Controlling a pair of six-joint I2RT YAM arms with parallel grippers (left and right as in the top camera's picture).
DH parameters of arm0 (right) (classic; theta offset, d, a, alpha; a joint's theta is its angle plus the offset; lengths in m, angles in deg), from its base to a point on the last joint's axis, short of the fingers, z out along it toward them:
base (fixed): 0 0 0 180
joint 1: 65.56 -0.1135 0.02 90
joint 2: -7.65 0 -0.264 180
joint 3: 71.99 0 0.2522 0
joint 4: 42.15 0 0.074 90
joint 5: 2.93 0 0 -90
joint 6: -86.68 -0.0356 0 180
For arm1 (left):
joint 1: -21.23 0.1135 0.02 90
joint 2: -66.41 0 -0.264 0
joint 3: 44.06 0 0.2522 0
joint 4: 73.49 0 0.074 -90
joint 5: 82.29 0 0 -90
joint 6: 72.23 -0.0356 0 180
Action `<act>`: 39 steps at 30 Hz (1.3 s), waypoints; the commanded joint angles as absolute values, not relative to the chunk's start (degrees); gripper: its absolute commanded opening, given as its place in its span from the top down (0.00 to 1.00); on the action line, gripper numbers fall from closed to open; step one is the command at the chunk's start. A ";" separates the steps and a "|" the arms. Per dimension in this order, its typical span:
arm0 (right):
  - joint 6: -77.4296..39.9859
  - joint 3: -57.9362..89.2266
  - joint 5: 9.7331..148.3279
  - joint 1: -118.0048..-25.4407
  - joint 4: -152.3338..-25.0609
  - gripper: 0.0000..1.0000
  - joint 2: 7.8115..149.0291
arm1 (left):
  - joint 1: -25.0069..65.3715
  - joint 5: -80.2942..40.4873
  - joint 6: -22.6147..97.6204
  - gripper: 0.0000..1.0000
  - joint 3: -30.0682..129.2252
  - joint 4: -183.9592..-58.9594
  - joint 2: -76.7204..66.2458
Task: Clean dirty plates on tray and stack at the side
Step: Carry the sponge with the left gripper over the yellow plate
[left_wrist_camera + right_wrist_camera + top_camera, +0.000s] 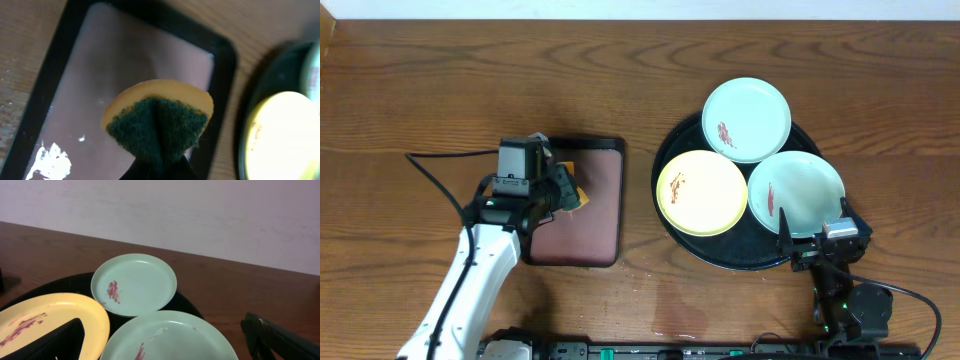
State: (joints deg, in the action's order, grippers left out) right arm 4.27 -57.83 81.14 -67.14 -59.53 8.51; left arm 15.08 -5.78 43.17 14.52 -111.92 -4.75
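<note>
Nothing can be read: no lettering, label, brand or number shows on the plates, black tray, maroon tray or sponge.

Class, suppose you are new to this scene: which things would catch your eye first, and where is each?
A yellow plate and two green plates, all smeared red-brown, crowd the black tray on the right. On the left, the left fingers pinch a folded yellow-and-green sponge above the maroon tray. The right fingers stand open at the nearer green plate's rim.
</note>
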 commanded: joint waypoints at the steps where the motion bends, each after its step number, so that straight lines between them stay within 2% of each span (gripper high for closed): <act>1: 4.67 -57.89 81.23 -67.71 -59.75 0.01 8.40 | 15.30 -8.80 41.80 0.93 24.20 -113.43 3.08; 10: 4.67 -57.89 81.23 -67.69 -59.73 0.01 8.40 | 12.59 -8.47 41.60 0.93 28.62 -114.06 17.13; 14: 4.67 -57.89 81.23 -67.69 -59.75 0.01 8.40 | 10.95 -6.99 41.36 0.92 25.60 -114.04 14.01; 17: 4.67 -57.89 81.21 -67.69 -59.73 0.01 8.40 | 9.94 3.51 40.62 0.92 20.03 -113.56 5.96; 18: 4.67 -57.89 81.21 -67.69 -59.75 0.01 8.40 | 9.94 4.79 41.03 0.89 18.26 -111.94 2.23; 19: 4.67 -57.89 81.23 -67.69 -59.75 0.01 8.40 | 9.96 3.88 40.97 0.89 17.49 -111.15 -1.27; 22: 4.67 -57.89 81.23 -67.69 -59.75 0.01 8.40 | 10.73 -9.17 40.68 0.93 20.60 -113.14 -9.47; 25: 4.67 -57.89 81.23 -67.69 -59.75 0.01 8.40 | 12.00 -16.21 40.77 0.92 27.39 -116.18 -10.58; 31: 4.67 -57.89 81.23 -67.69 -59.75 0.01 8.40 | 10.55 -16.73 40.97 0.92 40.68 -123.70 -2.56; 35: 4.67 -57.89 81.21 -67.69 -59.75 0.01 8.40 | 6.93 -16.69 41.56 0.93 41.58 -120.20 5.33; 39: 4.67 -57.89 81.23 -67.69 -59.75 0.01 8.40 | 2.75 -16.60 48.16 0.93 41.25 -118.39 5.90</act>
State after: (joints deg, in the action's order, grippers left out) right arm 4.27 -57.83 81.14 -67.14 -59.53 8.55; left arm 5.53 -15.77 43.07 41.64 -119.02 7.41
